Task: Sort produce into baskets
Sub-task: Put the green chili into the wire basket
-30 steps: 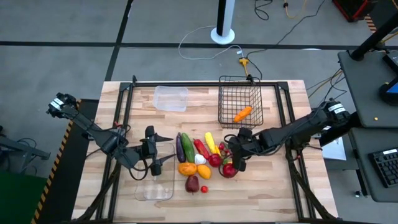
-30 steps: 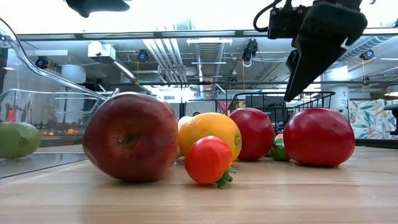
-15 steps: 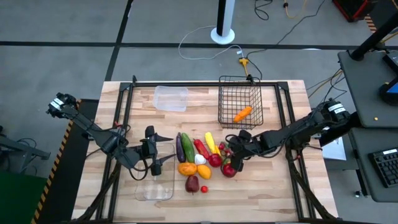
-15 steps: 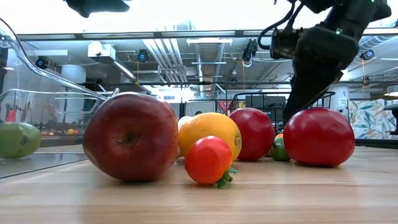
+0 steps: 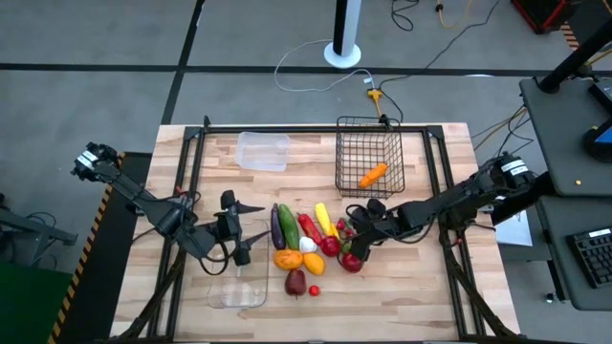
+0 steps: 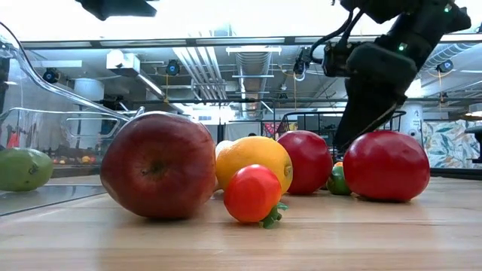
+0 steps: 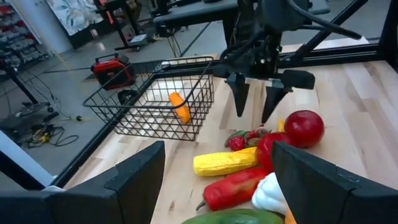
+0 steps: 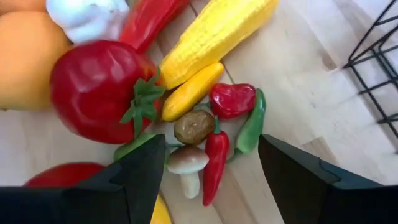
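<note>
The produce lies in a heap mid-table: eggplant (image 5: pixel 276 227), cucumber (image 5: pixel 289 227), corn (image 5: pixel 326 220), white bulb (image 5: pixel 308 245), tomatoes (image 5: pixel 351 260), apple (image 5: pixel 295 282). My right gripper (image 5: pixel 357 245) hangs open, slanting down over a cluster of small pieces. Its fingers stand either side of a mushroom (image 8: pixel 186 165) and a red chilli (image 8: pixel 214 158) without touching them. My left gripper (image 5: pixel 239 234) waits open above the long clear tray (image 5: pixel 239 285). A carrot (image 5: pixel 373 175) lies in the black wire basket (image 5: pixel 368 153).
A small clear tub (image 5: pixel 263 150) stands at the far left of the wooden table. A green fruit (image 6: pixel 19 167) lies in the long clear tray. Black frame rails (image 5: pixel 316 127) run along the table's far edge and down both sides. Bare wood shows at the near right.
My right gripper has sunk toward the small produce beside the large tomato and has rolled a little about its own axis. No produce has moved.
</note>
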`<state>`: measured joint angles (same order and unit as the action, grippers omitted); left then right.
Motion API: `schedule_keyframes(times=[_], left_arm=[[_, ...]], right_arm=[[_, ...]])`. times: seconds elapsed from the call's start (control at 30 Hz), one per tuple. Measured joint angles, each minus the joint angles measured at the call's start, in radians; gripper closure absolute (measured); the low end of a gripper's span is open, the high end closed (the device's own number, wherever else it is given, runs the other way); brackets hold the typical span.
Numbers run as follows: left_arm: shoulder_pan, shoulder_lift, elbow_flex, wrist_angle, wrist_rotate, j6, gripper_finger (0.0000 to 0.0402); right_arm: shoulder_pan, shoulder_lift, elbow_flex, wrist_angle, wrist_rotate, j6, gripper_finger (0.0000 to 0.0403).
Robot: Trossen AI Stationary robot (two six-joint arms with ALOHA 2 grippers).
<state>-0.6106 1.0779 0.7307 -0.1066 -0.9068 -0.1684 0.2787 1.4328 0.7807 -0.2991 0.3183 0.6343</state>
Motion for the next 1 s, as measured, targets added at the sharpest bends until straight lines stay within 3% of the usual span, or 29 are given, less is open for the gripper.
schedule_keyframes(times=[0.17,0.67,1.0], left_arm=[[0.000,0.000,0.000,-0.003,0.000,0.001,0.0127],[0.000,0.000,0.000,-0.007,0.000,0.001,0.0127],[0.000,0.000,0.000,-0.007,0.000,0.000,0.0127]], right_arm=[[0.000,0.053,0.000,0.002,0.050,-0.009,0.0155],[-0.032,0.134,0.000,0.060,0.059,-0.016,0.0166],[-0.048,0.153,0.002,0.073,0.038,-0.010,0.0205]])
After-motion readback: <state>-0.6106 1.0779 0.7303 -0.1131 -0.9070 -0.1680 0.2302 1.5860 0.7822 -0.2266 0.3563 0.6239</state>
